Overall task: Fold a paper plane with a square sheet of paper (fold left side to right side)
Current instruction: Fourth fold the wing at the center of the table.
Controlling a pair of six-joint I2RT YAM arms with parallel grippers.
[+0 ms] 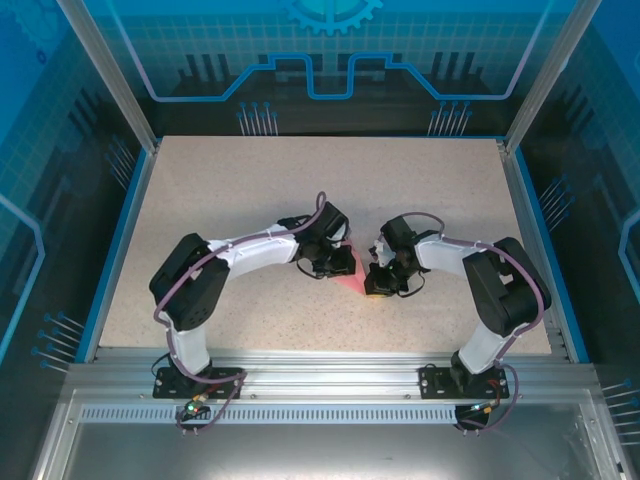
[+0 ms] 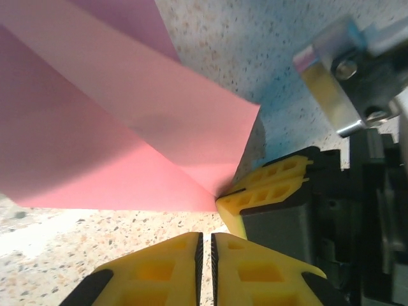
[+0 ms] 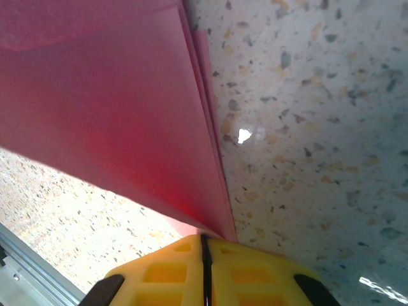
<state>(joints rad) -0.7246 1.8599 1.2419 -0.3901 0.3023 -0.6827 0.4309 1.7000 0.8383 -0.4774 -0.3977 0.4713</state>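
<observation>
From above, both arms meet at the middle of the table. The paper shows as a small pink patch on the table between the left gripper at its 11 o'clock and the right gripper at its 3 o'clock.

In the left wrist view, the left gripper's jaws sit almost together with only a thin slit between them, and nothing is in them. The paper lies ahead at 11 o'clock, already folded, with one flap raised over a flatter layer and both running to a point at 1 o'clock, against a yellow finger of the right gripper.

In the right wrist view, the jaws are closed on that tip. Several pink layers run along one crisp edge towards 12 o'clock.

The hold is only on the tip, so a sideways pull could tear it or let it slip. The raised flap may spring back, or take a skewed crease if pressed off-line.
</observation>
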